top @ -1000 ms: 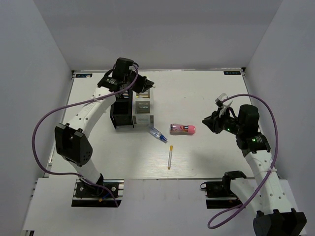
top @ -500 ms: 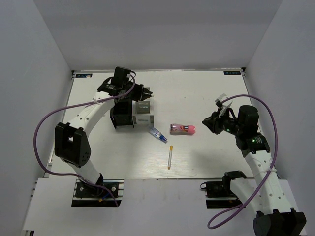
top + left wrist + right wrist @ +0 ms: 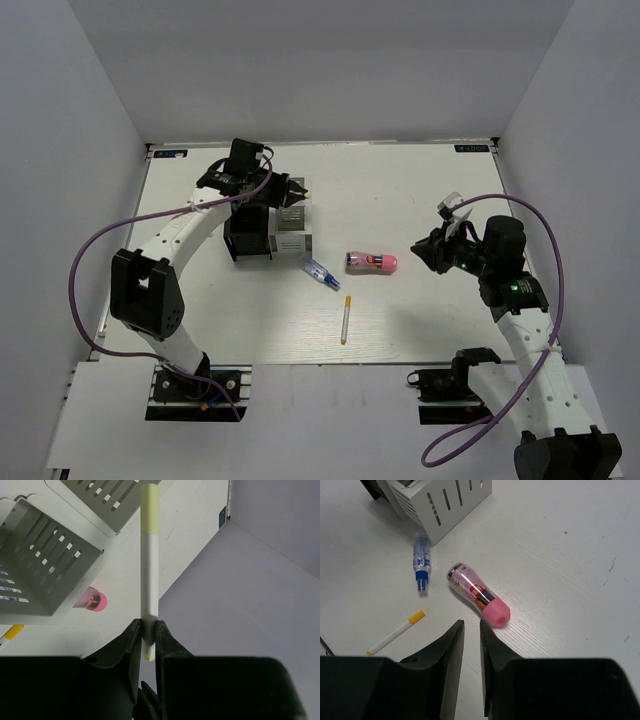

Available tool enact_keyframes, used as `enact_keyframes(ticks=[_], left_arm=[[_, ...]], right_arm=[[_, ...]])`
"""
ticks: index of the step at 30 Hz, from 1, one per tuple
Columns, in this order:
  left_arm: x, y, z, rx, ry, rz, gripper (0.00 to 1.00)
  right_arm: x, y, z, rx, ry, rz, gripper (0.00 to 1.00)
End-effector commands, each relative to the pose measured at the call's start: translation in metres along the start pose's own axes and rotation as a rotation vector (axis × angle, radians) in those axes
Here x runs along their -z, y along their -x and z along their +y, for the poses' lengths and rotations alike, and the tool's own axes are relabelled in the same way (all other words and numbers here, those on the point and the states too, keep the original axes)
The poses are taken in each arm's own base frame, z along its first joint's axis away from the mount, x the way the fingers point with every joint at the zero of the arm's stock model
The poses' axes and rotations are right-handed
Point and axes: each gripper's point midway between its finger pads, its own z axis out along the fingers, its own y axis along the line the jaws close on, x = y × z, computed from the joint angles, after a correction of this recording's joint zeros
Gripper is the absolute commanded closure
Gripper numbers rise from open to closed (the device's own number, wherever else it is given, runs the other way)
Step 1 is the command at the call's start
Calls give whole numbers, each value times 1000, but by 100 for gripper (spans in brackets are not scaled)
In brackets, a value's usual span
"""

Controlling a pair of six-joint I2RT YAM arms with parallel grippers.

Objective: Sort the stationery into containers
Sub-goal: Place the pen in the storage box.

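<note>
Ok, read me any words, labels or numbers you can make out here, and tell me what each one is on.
No text here can be read.
Pink cylinder: colourful printed wrap, too blurred to read.
Blue pen: print on the barrel, too small to read.
Far-corner stickers: dark with light marks, too small to read.

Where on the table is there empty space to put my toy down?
The far part of the table, right of the white box, is bare. So is the near left, in front of the black box and left of the yellow-tipped pen. It is crowded in the middle, around the blue pen and pink cylinder.
</note>
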Motion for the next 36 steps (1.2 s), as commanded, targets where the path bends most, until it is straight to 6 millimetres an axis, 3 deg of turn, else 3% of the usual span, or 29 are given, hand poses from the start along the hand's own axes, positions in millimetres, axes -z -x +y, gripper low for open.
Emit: enact_keyframes(ticks=[1,14,18,22,27,34,36], left_arm=[[8,2,-12,-4,-41,-7,95],[-12,13,-21,6,-30,-13,92],[-15,14,-19,10,-18,-13,86],[-18,19,-17,18,-10,-19,70],[-16,19,-21,16,-19,-19,59],[-15,24,-21,22,-21,-26,55],[-8,22,-37,-8,-60,-29,52]], right_arm=[[2,7,0,10,-7,-32,75],[2,4,-1,2,-12,-28,75],[3,5,-1,5,-17,-30,75],[3,3,-1,3,-18,-27,75],[3,3,-2,-2,-17,-27,75],[4,3,-2,2,-17,-27,75],[4,5,-1,5,-15,-30,75]])
